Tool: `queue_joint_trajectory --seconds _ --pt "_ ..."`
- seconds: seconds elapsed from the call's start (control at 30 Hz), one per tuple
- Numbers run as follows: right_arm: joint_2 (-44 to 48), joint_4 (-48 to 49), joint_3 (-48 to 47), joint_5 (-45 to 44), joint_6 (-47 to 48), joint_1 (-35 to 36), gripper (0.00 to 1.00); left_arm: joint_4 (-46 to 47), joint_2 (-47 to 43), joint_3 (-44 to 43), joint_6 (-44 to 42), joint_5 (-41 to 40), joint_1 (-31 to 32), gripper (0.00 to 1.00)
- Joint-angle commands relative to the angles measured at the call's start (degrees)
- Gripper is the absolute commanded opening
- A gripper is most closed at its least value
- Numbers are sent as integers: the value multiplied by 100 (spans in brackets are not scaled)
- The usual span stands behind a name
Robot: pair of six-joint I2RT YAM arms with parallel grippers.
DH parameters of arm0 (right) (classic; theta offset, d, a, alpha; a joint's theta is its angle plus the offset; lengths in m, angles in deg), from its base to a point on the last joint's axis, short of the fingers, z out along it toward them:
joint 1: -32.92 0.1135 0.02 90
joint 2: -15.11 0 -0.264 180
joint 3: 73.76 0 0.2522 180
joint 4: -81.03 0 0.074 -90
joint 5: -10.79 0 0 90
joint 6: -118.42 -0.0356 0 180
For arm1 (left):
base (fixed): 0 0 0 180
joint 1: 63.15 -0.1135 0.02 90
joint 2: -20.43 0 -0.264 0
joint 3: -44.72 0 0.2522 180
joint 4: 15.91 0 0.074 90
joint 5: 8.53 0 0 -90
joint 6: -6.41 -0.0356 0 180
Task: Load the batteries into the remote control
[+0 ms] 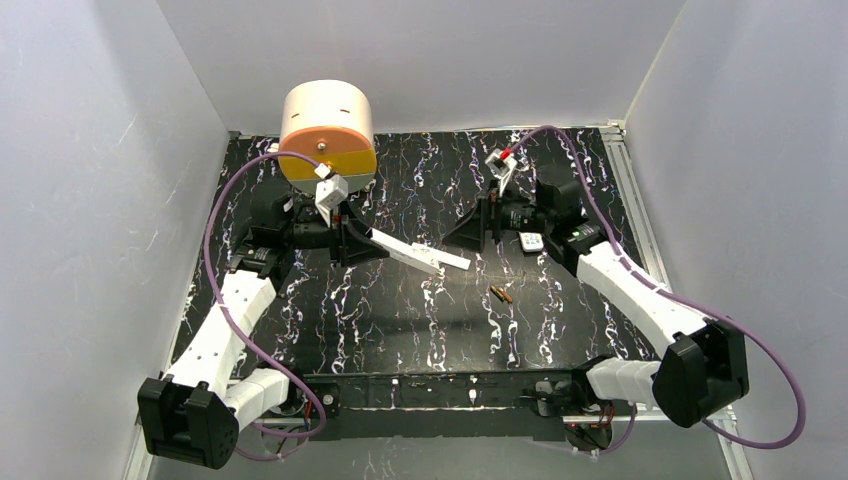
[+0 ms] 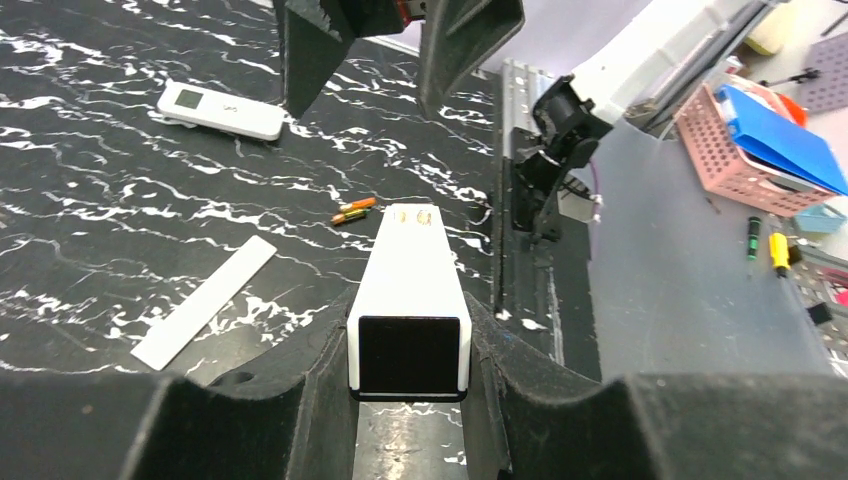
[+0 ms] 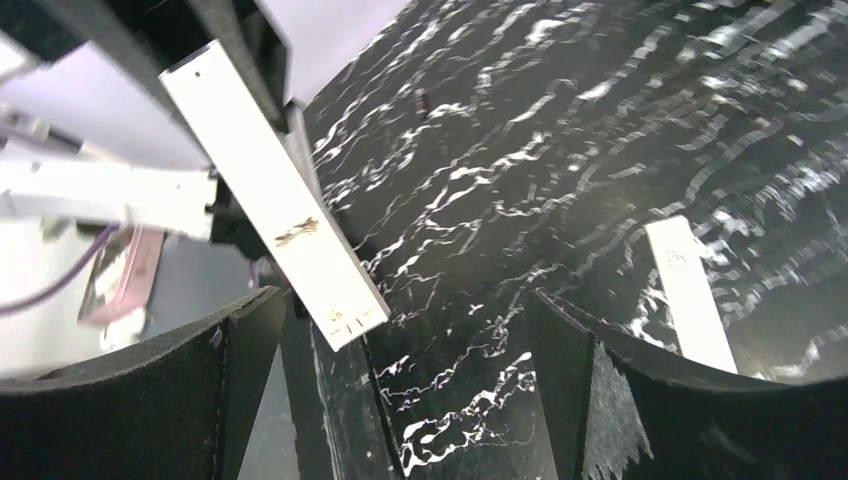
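black fingers (image 2: pixel 290 400) of the left gripper (image 2: pixel 410 330) fill the bottom of its wrist view, clamped on either side of a long white block (image 2: pixel 410 270) whose dark square end faces the camera. the block runs straight out past the fingertips, raised off the black marbled table (image 2: pixel 100 200). just beyond the block's far end and a little to one side, the two copper-orange batteries (image 2: pixel 355 211) lie close together on the table, touched by neither gripper. beside the left gripper's fingers a flat white strip (image 2: pixel 205 300) lies on the table. the right gripper (image 1: pixel 470 232) faces the left one from across the block's tip, its jaws spread wide with nothing between them. in its own wrist view the held block slants past one finger (image 3: pixel 200 400) and the strip shows beyond the other. the remote control (image 2: pixel 220 110), small and white with a pale display window, lies flat on the table near the right gripper, apart from the batteries and in no grip.
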Motion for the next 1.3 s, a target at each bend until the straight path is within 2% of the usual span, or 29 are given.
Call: queue_joint_trajectory --seconds 0.0,0.13,0.23,0.4,0.67,0.8,0.87,0.97,1.03,1.17,1.27 --pt "-153 -35 -438 1046 903 474 99 92 -114 -308 151 736 44 0" --pt "-340 -383 -705 1247 1272 883 99 83 -90 -365 182 1076 51 0" --pt "-450 -394 -815 1515 1332 1047 95 68 -96 -361 197 1264 47 0" --pt "-618 -978 -1102 1638 1660 1255 79 23 -123 -348 157 1229 52 0" --pt "-772 -1622 -1369 1445 2142 1471 61 89 -121 -386 238 1104 53 0" --pt "-833 -1750 -1443 1348 2232 1529 53 85 -121 -390 292 1059 47 0" --pt "-858 -1784 -1484 1305 2234 1543 45 92 -130 -390 297 1019 54 0" --pt "-919 -1915 -1600 1276 2238 1540 27 92 -158 -362 304 909 51 8" --pt "-944 -1960 -1648 1224 2240 1541 16 100 -165 -361 323 830 48 21" --pt "-892 -1875 -1651 1071 2213 1541 8 123 -187 -361 508 362 54 57" --pt "-796 -1670 -1606 854 2073 1541 7 166 -185 -388 888 -189 49 72"
